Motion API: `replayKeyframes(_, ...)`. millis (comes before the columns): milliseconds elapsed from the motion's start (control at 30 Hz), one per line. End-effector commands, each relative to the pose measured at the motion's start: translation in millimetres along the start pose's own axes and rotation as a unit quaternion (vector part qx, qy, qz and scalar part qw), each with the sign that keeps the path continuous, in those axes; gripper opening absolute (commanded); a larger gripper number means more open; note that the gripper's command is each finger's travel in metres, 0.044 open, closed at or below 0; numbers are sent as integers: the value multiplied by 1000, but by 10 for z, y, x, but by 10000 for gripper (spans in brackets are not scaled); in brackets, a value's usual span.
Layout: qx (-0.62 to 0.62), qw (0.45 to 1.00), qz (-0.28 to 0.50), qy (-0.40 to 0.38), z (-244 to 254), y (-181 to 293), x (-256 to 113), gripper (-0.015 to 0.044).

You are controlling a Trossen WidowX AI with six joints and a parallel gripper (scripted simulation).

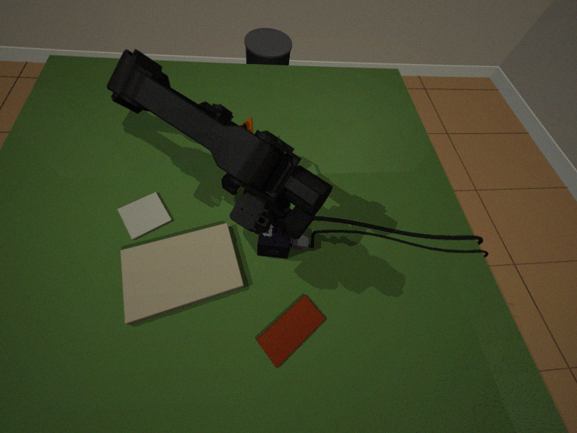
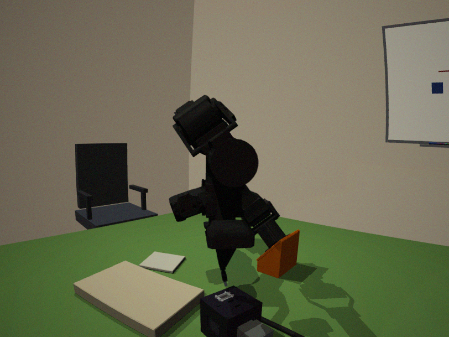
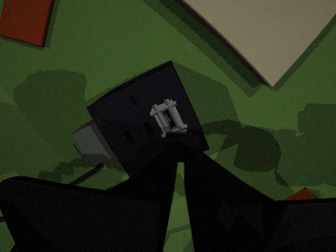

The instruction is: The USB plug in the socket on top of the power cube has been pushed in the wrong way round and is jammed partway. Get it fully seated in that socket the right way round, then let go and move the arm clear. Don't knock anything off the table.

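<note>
The power cube (image 1: 273,249) (image 2: 230,315) (image 3: 114,116) is dark and stands on the green table. The socket (image 2: 226,299) (image 3: 159,121) on its top has a pale raised frame and holds no plug. My gripper (image 2: 223,270) (image 3: 180,153) is shut on the USB plug (image 2: 224,278), a small dark body with a pale metal tip pointing down. The tip is out of the socket and a little above it. In the wrist view the fingers hide the plug, and the cube looks turned relative to them. Which way round the plug faces cannot be told.
A grey block (image 1: 301,240) (image 2: 255,330) (image 3: 91,144) sits at the cube's side, with black cables running toward the table edge. A beige slab (image 1: 182,274) (image 2: 138,296), a white tile (image 1: 144,215), a red block (image 1: 290,329) and an orange wedge (image 2: 286,254) are around it.
</note>
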State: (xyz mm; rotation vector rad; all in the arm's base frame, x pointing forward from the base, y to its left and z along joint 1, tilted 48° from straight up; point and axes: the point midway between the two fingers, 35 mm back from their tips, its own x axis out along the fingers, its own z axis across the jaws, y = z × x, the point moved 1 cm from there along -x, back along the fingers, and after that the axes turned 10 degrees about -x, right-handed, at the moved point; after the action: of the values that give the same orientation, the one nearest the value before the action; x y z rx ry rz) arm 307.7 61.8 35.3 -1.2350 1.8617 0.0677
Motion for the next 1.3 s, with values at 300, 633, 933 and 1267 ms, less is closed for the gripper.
replayKeyframes(300,-170,985,0,-1,2,0,2,0)
replayKeyframes(633,-298,955,0,-1,2,0,2,0)
replayKeyframes(933,-408,913,0,-1,2,0,2,0)
replayKeyframes(1267,-523,852,0,-1,2,0,2,0)
